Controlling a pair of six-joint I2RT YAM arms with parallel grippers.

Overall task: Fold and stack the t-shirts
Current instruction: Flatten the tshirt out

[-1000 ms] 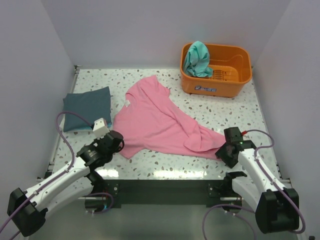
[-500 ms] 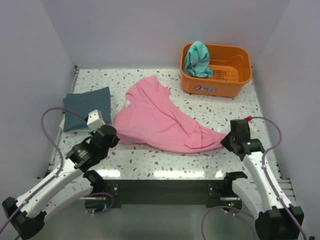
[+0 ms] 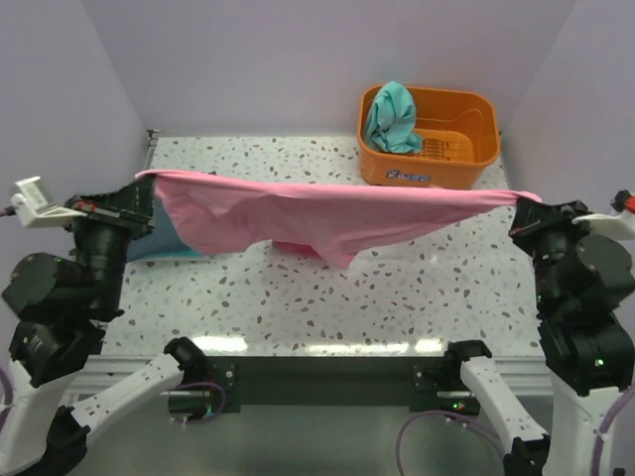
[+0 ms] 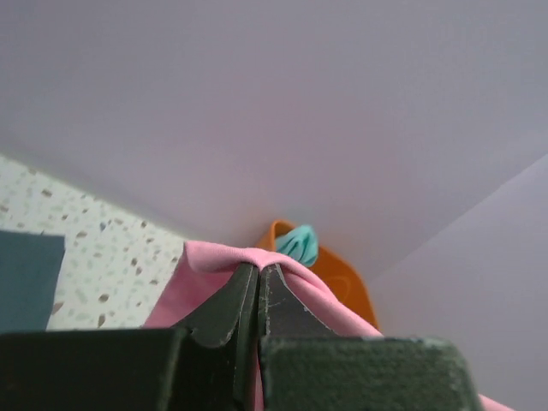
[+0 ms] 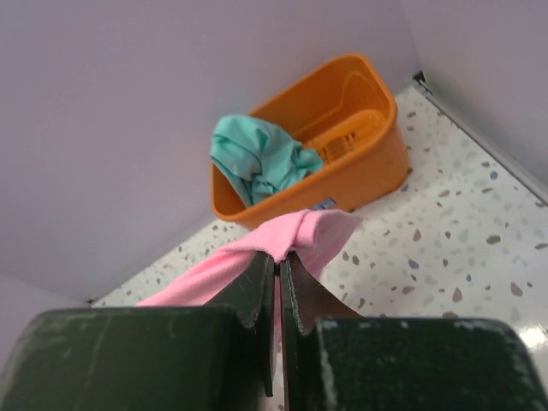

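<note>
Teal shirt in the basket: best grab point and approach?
Probably the bunched peak of the teal t-shirt, which rises above the rim of the orange basket. Come straight down from above: the basket walls block a side approach, and the raised folds offer a ridge to pinch. The right gripper, the nearer one, is shut on the pink t-shirt.

1. The left arm [image 3: 60, 297] stands upright at the frame's left edge. The left gripper [image 3: 141, 188] points right, jaws pinched on the pink t-shirt [image 3: 327, 213].
2. The right arm [image 3: 580, 297] stands upright at the right edge. The right gripper [image 3: 524, 205] points left, jaws pinched on the same shirt.
</note>
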